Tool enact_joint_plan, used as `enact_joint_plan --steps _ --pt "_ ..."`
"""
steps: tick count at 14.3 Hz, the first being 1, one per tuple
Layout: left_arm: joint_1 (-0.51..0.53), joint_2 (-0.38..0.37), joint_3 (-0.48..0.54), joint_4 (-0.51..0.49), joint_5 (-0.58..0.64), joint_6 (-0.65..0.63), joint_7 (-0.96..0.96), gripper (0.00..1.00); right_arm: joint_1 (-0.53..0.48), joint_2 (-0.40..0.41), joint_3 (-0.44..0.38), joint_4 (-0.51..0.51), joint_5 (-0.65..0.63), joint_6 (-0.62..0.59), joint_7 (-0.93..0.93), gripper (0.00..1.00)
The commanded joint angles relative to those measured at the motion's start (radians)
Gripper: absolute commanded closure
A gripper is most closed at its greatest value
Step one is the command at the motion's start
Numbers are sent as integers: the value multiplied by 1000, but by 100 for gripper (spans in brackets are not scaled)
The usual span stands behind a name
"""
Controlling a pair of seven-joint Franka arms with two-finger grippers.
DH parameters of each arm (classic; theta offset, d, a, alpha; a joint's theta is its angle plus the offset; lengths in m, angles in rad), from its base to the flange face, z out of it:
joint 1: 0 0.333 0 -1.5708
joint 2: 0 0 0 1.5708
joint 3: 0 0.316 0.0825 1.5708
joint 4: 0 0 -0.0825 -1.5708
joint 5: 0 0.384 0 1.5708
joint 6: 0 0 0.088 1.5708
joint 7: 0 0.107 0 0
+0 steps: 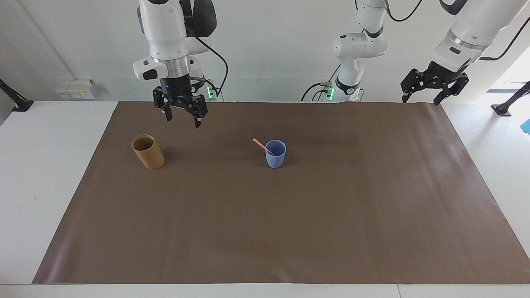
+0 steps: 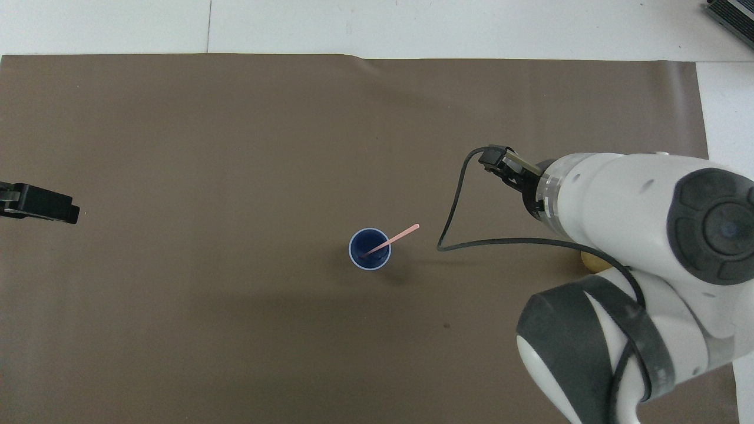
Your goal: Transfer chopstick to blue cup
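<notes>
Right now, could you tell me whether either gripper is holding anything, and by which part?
Nothing is held. The right gripper hangs open and empty above the mat; the left gripper waits open. The chopstick leans free in the blue cup.
</notes>
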Motion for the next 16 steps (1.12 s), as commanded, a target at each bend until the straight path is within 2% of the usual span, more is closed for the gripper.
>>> enact_joint_plan --steps 1,2,5,9,11,14,16 --pt "19 -27 -7 -46 -7 45 12 0 -15 16 -52 69 4 -59 -236 0" --pt "19 -27 -4 -46 -7 47 10 0 -18 28 -60 95 15 -89 -235 0" --pt "16 -23 -5 -35 -6 41 2 0 -50 123 -61 268 54 -241 -230 0" --pt "19 -23 -4 -35 -6 41 2 0 -123 194 -61 387 116 -307 -230 0" --pt "19 -23 -4 -35 -4 41 2 0 -127 174 -61 349 119 -310 -236 0" --pt "18 -23 -4 -35 -4 41 2 0 -120 73 -60 189 105 -291 -240 0" --pt "19 -23 -4 -35 -4 41 2 0 -119 71 -60 186 104 -286 -234 0"
